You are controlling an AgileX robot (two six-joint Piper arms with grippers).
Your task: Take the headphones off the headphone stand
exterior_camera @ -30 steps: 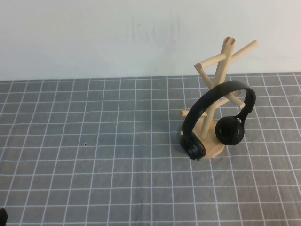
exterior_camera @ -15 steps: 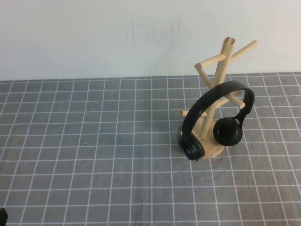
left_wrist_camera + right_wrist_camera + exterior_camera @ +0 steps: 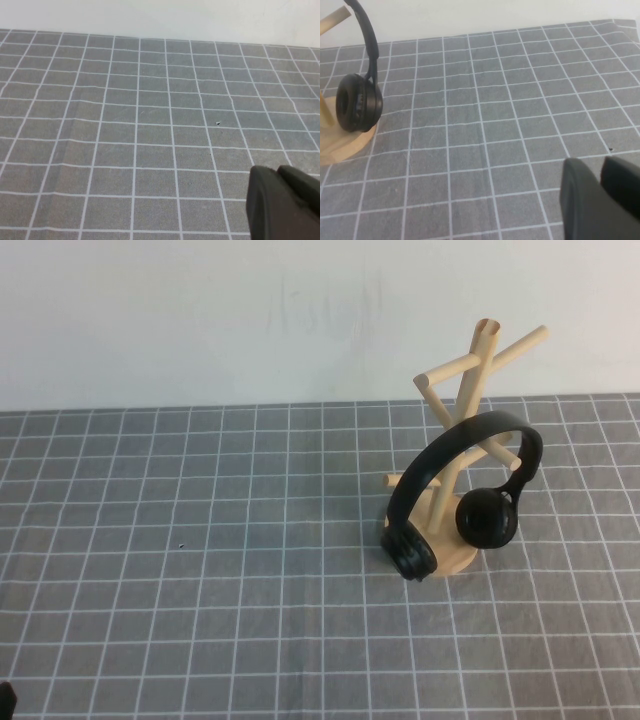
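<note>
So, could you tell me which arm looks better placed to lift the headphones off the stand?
Probably the right: the headphones hang on the headphone stand right of centre, and only the right gripper views them. The left gripper faces bare mat.

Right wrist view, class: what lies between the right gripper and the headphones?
Only bare grid-patterned mat separates the right gripper from the headphones on the headphone stand, as that view shows.

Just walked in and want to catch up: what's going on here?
Nothing is being handled yet. The headphones hang on the wooden stand on the grid mat. The left gripper and right gripper both sit low over bare mat, away from the stand, holding nothing.
</note>
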